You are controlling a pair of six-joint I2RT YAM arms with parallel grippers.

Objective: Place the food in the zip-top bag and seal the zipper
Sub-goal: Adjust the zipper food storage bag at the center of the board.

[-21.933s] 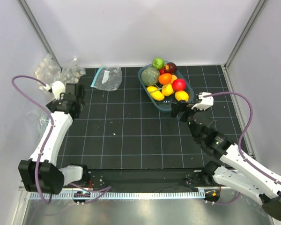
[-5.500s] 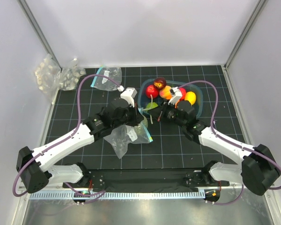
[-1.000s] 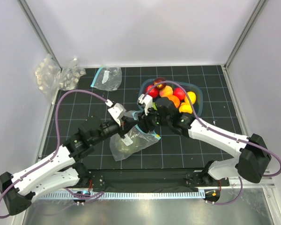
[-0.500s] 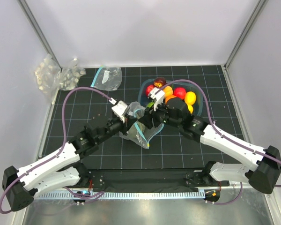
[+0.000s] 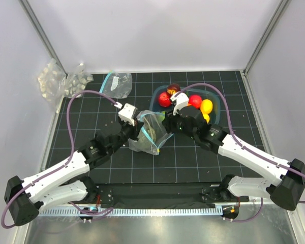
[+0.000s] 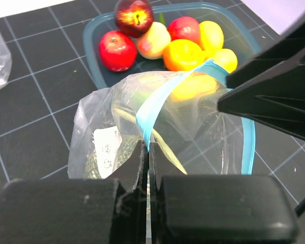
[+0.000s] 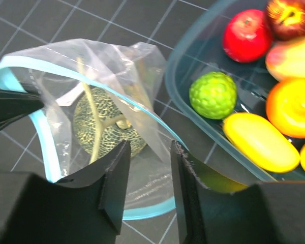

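Note:
The zip-top bag point(image 5: 151, 133) stands mid-table with its mouth open toward the right arm. My left gripper point(image 5: 139, 126) point(image 6: 146, 145) is shut on the zipper point(image 6: 157, 99), the teal strip along the mouth. A dull-green melon point(image 7: 112, 127) point(image 6: 94, 157) lies inside the bag point(image 7: 117, 66). My right gripper point(image 5: 166, 123) point(image 7: 150, 150) hangs open over the mouth's tub-side rim, with loose bag film between its jaws and the zipper point(image 7: 148, 211) curving below. The rest of the food lies in a teal tub point(image 5: 216, 104): a green ball point(image 7: 212, 95), a lemon point(image 7: 259, 142), red apples point(image 6: 117, 50) and an orange point(image 6: 183, 53).
Another clear bag point(image 5: 117, 84) lies at the back of the mat. Clear packs of white lumps point(image 5: 61, 81) sit in the back left corner. White walls close the table on three sides. The tub's rim point(image 7: 183, 66) is right beside the bag.
The left gripper has carried the bag's mouth up and toward the tub, so the bag stands more upright. The right gripper has moved from the tub to the bag's mouth, its jaws shifting width.

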